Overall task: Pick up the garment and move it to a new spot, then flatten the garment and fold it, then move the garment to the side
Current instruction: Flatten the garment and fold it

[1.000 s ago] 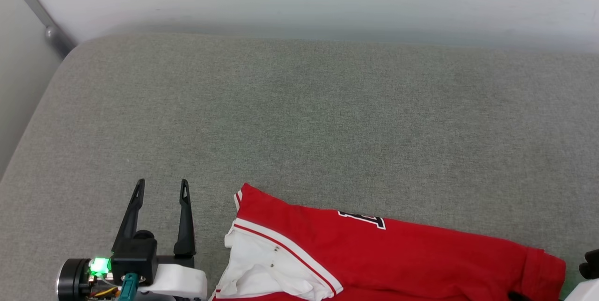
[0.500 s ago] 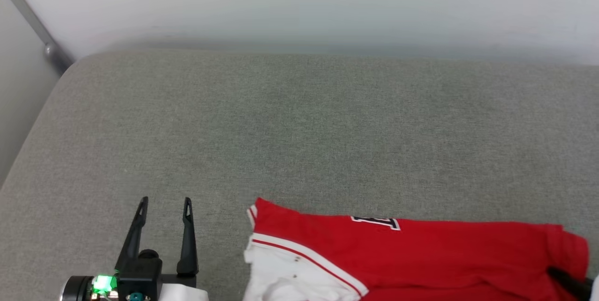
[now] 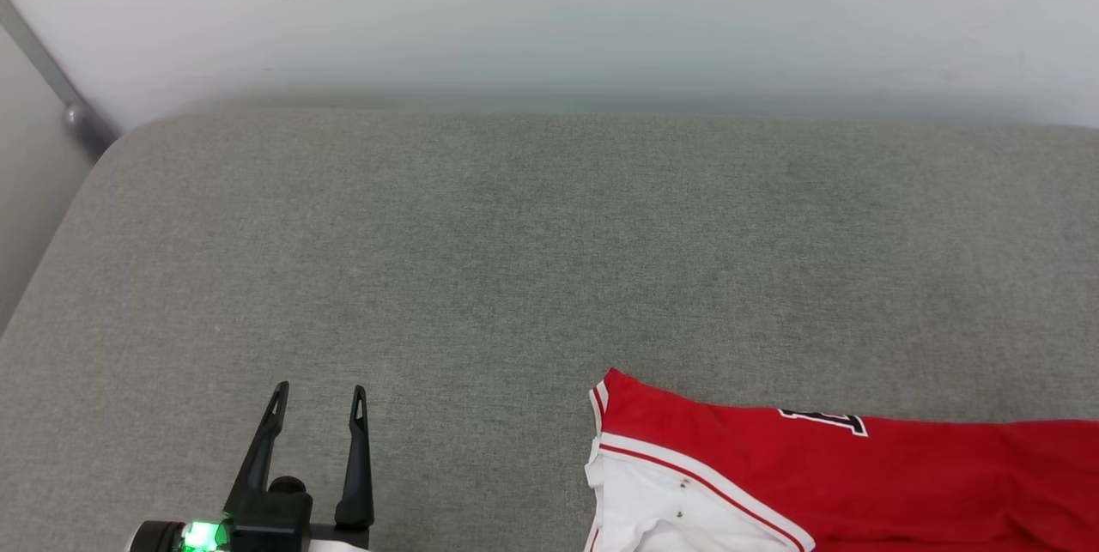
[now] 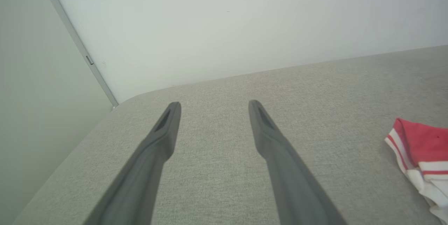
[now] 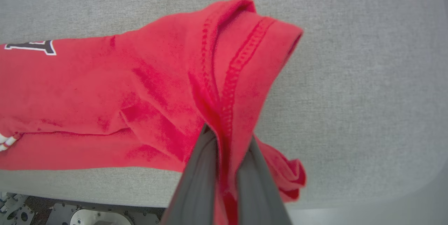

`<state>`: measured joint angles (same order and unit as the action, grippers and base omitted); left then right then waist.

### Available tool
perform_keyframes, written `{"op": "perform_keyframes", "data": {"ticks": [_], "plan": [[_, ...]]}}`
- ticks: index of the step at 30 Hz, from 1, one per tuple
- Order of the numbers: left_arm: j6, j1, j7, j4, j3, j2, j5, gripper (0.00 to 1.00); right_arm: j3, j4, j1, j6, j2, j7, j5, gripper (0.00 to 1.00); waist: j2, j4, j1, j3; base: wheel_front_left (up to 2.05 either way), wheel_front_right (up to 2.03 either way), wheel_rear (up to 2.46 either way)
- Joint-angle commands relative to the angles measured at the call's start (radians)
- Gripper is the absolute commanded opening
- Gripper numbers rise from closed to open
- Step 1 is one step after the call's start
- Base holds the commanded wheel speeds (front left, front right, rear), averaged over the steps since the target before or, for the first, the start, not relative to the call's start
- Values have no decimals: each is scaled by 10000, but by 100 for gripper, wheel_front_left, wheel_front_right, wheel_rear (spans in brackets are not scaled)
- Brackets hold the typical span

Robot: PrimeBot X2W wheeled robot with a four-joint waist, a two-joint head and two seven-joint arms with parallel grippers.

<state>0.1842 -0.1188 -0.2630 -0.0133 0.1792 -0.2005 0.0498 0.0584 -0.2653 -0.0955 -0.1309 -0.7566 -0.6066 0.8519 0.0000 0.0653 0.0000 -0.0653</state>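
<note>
One second has changed the head view: the garment (image 3: 901,475), which lay near the left end effector (image 3: 320,389), now lies well apart to its right, at the near edge of the grey surface (image 3: 515,234) — the move to a new spot looks under way. Left wrist view: that end effector's fingers stand spread over bare grey fabric, a white wall (image 4: 245,25) beyond. Right wrist view: the right end effector (image 5: 229,135) is pinching the garment's red hem — bunched between its fingers.
</note>
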Motion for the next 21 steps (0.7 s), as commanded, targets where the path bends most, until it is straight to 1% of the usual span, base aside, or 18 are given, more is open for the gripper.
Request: {"op": "perform_keyframes", "data": {"ticks": [1, 7, 11, 14, 15, 18, 21], "plan": [[-45, -127, -20, 20, -59, 69, -56, 100, -58, 260, -102, 5, 38, -66, -70, 0, 0, -16, 0, 32, 0, 0, 0], [-166, -175, -20, 45, -118, 165, -192, 100, -615, 2531, -223, 6, 267, -276, 35, 0, 0, -32, 0, 64, 0, 0, 0], [-262, -109, -20, 45, -120, 236, -235, 100, -1413, 4336, -27, 5, 389, -713, -29, 0, 0, 23, 0, 9, 0, 0, 0], [-331, -30, -20, 33, -163, 298, -229, 100, -2267, 5448, 355, 5, 529, -1141, -110, 0, 0, 92, 0, -63, 0, 0, 0], [-402, 40, -21, 18, -201, 356, -234, 100, -3361, 6143, 920, 5, 801, -1488, -231, 0, 0, 176, 0, -169, 0, 0, 0], [-441, 106, -21, 3, -243, 408, -259, 100, -4498, 6334, 1698, 5, 1128, -1691, -423, 0, 0, 235, 0, -275, 0, 0, 0], [-492, 204, -21, 9, -261, 454, -287, 100, -5655, 6049, 2610, 5, 1462, -1811, -628, 0, 0, 290, 0, -399, 0, 0, 0]]}}
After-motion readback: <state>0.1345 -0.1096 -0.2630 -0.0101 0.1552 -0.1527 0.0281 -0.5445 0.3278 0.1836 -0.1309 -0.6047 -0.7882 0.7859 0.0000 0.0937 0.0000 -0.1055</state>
